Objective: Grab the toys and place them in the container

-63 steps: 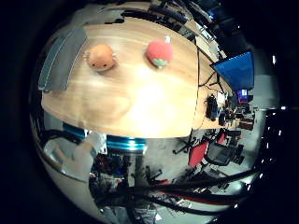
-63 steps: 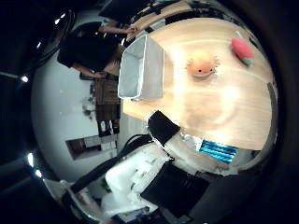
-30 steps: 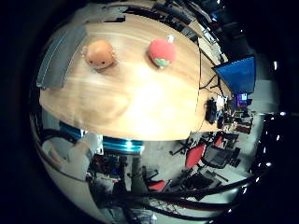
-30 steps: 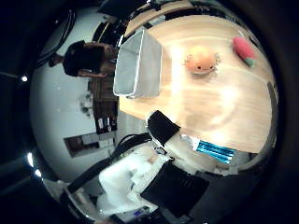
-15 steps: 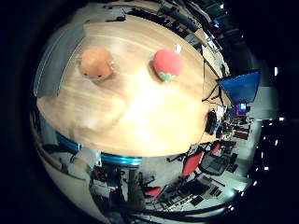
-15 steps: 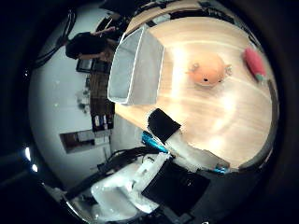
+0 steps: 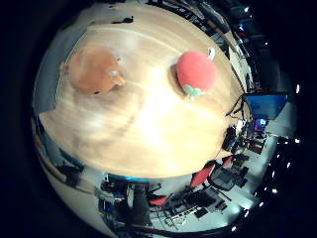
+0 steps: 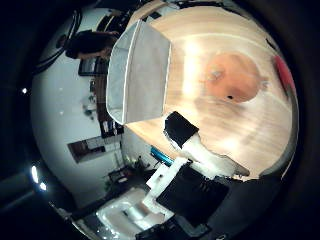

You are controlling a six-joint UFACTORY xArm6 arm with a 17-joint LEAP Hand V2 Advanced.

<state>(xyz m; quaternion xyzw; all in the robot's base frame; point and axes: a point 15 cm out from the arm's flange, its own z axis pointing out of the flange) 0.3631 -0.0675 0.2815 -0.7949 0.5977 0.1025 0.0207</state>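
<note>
An orange plush toy and a red strawberry-like toy lie a short way from each other on the wooden table. The right thumb side palm view shows the grey rectangular container standing on the table beside the orange toy, with the red toy at the picture's rim. My hand is above the table, close to the orange toy. One white finger with a black tip reaches out straight over the table's edge.
The table's edge runs close to the container. Beyond the table are red office chairs and a blue screen. A person stands behind the container's far end.
The camera has moved closer to the table, so the toys and the container fill more of the views. The toys and the container lie where they were.
</note>
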